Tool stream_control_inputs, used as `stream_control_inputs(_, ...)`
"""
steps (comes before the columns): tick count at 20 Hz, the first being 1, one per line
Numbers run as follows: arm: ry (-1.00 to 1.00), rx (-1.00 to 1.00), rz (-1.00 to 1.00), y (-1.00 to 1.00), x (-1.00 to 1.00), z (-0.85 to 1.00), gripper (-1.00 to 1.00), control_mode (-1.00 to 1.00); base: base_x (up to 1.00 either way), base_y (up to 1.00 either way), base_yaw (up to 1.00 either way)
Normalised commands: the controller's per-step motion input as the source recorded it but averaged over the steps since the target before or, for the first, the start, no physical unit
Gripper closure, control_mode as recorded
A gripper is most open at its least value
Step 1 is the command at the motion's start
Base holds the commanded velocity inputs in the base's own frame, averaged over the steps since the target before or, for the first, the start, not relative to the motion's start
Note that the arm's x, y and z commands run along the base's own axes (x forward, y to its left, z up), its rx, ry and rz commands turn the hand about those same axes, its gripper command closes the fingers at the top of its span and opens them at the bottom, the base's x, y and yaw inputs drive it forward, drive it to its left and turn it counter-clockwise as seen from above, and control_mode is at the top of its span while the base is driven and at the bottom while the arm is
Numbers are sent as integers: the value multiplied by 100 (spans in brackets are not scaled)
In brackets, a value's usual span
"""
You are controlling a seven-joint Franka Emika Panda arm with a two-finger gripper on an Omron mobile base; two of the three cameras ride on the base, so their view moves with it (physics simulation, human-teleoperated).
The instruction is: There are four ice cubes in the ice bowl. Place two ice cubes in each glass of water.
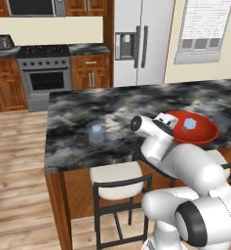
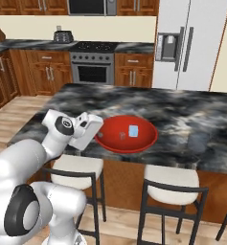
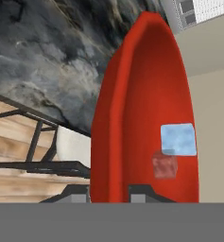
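Note:
The red ice bowl (image 2: 144, 142) is held up above the near edge of the dark marble island. In it lie a pale blue ice cube (image 2: 133, 130) and a second, see-through cube (image 2: 122, 137) that looks reddish. In the hand view the same bowl (image 3: 132, 94) holds the blue cube (image 3: 178, 139) and the reddish cube (image 3: 164, 165). A glass of water (image 1: 96, 134) stands left of the bowl with one blue cube (image 1: 96, 128) floating in it. My gripper (image 2: 99, 135) grips the bowl's left rim. It is partly open, and I see the rim between its fingertips.
Cushioned stools (image 2: 172, 179) stand under the island's near edge. A faint greyish tumbler shape (image 2: 198, 141) shows right of the bowl. The fridge (image 2: 191, 43) and stove (image 2: 93, 67) line the far wall.

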Motion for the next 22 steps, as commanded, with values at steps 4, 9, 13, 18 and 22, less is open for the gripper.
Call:
stream_control_inputs(4,0,0,0,0,0,0,100,100,0,-36,2)
stream_control_inputs(9,0,0,0,0,0,0,100,100,6,-22,8)
stream_control_inputs(13,0,0,0,0,0,0,100,100,7,-29,10)
stream_control_inputs(18,0,0,0,0,0,0,100,100,21,-53,9)
stream_control_inputs(22,0,0,0,0,0,0,100,100,42,-55,5)
